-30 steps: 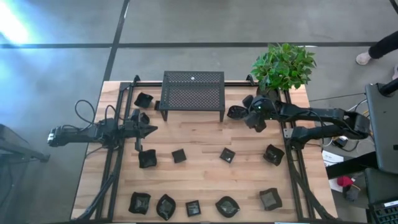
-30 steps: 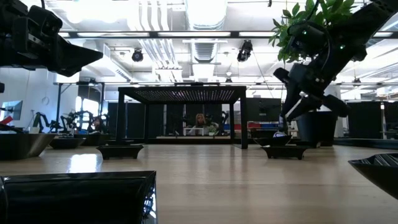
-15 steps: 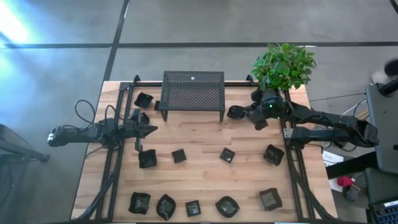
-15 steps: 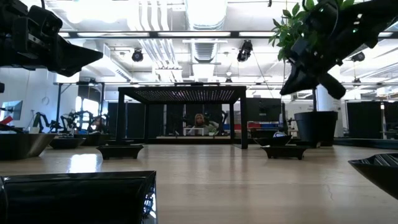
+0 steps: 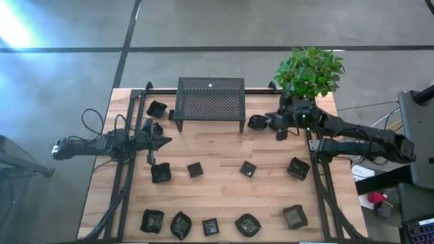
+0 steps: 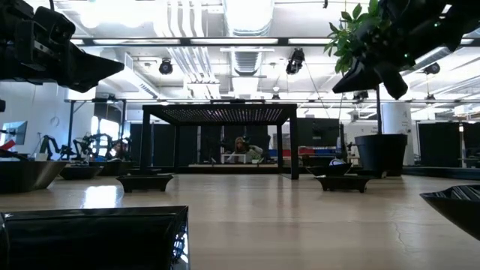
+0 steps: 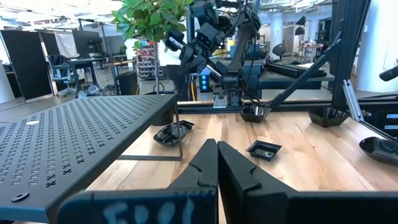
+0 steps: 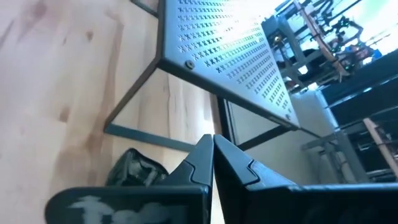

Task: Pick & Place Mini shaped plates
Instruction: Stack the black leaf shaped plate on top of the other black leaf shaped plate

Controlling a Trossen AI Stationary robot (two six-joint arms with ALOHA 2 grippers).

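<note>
The right gripper (image 5: pixel 278 129) hangs pinched empty, a plate (image 5: pixel 256 123) just beside its tips. Reaching with tips together risks nudging the plate under the stand (image 5: pixel 210 97).

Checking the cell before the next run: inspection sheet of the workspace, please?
Surface: wooden table, bare between items.
Job's things: mini plates scattered; five in the near row, four mid-table, others by the stand.
Clutter: mesh stand at the back; potted plant at the back right corner.
Pincers: left pincer shut, empty, at the left; right pincer shut, empty, raised beside a plate right of the stand.
Cables: black loop on the left edge.
Surroundings: concrete floor; a person far behind the stand.
</note>
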